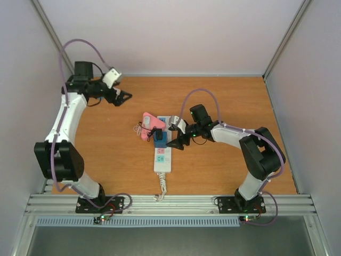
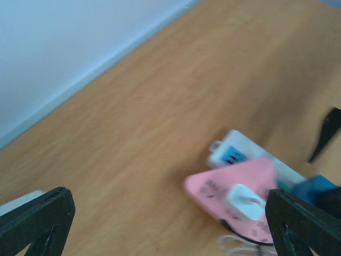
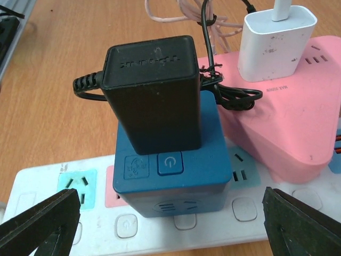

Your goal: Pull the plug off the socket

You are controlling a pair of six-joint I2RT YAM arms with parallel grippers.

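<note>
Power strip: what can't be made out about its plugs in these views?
Right wrist: the blue adapter and pink splitter cover their outlets on the power strip, so the prongs are hidden.
Left wrist: motion blur makes the socket markings unreadable.
Top external: the black plug is too small for detail.

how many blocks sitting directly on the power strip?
2. A blue cube mid power strip, carrying a black adapter; a pink triangular splitter beside it toward the far end, carrying a white charger. Prongs hidden.

Right tool (image 3: pixel 170 224): fingers are flanking the blue plug (image 3: pixel 170 176).
Above: black adapter (image 3: pixel 152 90) is capping the plug.
Side: pink adapter (image 3: pixel 287 128) is crowding it.
Free room: worktop (image 1: pixel 224 96) is lying bare around the socket (image 1: pixel 162 160).
</note>
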